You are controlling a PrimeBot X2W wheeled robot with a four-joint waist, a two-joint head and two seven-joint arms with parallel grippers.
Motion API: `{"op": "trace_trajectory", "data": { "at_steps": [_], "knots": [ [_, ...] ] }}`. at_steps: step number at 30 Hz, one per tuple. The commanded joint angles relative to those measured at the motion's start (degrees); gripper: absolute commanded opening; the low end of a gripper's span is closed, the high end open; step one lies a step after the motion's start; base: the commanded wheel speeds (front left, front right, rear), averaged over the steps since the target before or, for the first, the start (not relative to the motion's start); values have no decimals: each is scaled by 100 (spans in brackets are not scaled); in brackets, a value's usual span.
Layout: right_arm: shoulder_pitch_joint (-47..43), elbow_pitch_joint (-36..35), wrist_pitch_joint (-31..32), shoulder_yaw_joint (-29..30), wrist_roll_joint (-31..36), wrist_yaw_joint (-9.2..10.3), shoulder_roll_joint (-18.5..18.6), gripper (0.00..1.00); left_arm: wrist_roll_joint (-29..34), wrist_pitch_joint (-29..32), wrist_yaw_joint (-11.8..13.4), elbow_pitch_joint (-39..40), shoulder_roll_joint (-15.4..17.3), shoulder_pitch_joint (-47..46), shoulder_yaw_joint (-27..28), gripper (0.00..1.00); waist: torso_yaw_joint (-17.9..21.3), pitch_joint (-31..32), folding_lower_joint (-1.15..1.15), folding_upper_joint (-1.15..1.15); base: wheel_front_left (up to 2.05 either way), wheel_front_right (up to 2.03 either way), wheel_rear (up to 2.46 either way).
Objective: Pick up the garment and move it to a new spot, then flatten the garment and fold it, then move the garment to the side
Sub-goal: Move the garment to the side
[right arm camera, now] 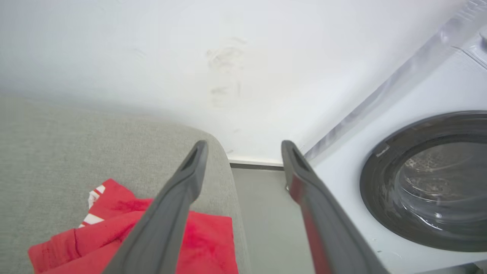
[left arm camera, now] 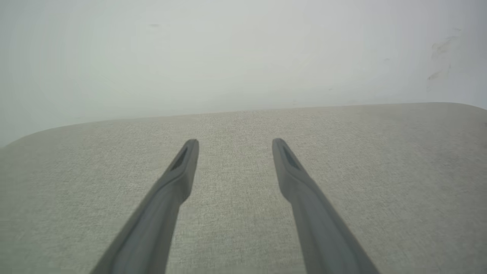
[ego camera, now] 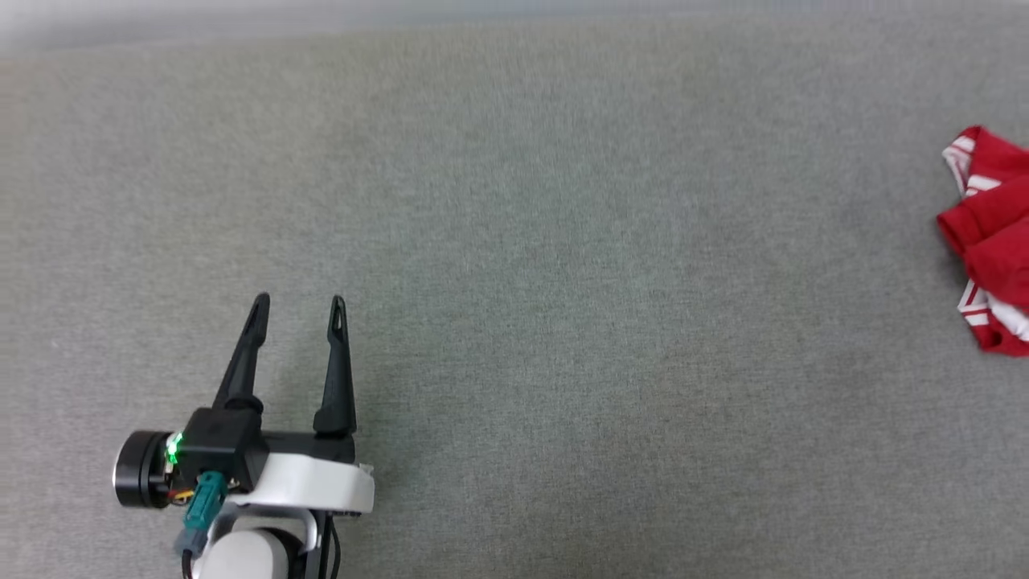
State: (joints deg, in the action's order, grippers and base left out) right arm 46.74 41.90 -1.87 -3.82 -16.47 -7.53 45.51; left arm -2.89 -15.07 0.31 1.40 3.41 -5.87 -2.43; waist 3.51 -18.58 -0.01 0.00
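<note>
The left gripper (ego camera: 298, 304) sits low over the grey fabric surface (ego camera: 563, 281) with its two dark fingers spread apart and nothing between them. In the left wrist view the same gripper (left arm camera: 234, 141) shows both fingers (left arm camera: 179, 179) parted. Bare fabric lies under and ahead of their tips, and a pale wall (left arm camera: 228, 53) rises past the far edge of the surface.

The jersey (ego camera: 993, 233) lies crumpled in a heap, well apart from the left gripper and far off to its right, at the edge of the head view. It is red, with striped red-white trim showing at its folds.

The right gripper (right arm camera: 244, 144) is also spread, its fingers wide apart and empty. From its wrist camera, the jersey (right arm camera: 205, 243) lies below and to the left of the fingertips, near the rounded edge of the fabric surface (right arm camera: 57, 160). The left finger (right arm camera: 171, 213) crosses in front of the cloth; whether it touches it cannot be told. Beyond the tips is a strip of grey floor (right arm camera: 262, 213). To the right of the right finger stands a white washing machine (right arm camera: 380, 125) with its round dark door (right arm camera: 437, 182).
</note>
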Motion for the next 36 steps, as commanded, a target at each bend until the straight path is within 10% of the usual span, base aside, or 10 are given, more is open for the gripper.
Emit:
{"op": "trace_trajectory", "data": {
  "at_steps": [1, 19, 36],
  "knots": [
    [-117, -112, -209, 127, 62, 9, -125, 100, -36, -12, 19, -27, -6, 90, 13, 100, -57, 290, 1, 0, 0, 0, 0],
    [-2240, -3189, -1321, 640, 727, 8, -2567, 100, -83, -12, 86, -301, -35, 763, 139, 100, -404, 1389, 1, 0, 0, 0, 0],
    [-4198, -3512, -1329, 322, 723, 8, -3727, 100, -137, -12, 34, -456, -45, 1061, 272, 100, -453, 1885, 1, 0, 0, 0, 0]
  ]
}}
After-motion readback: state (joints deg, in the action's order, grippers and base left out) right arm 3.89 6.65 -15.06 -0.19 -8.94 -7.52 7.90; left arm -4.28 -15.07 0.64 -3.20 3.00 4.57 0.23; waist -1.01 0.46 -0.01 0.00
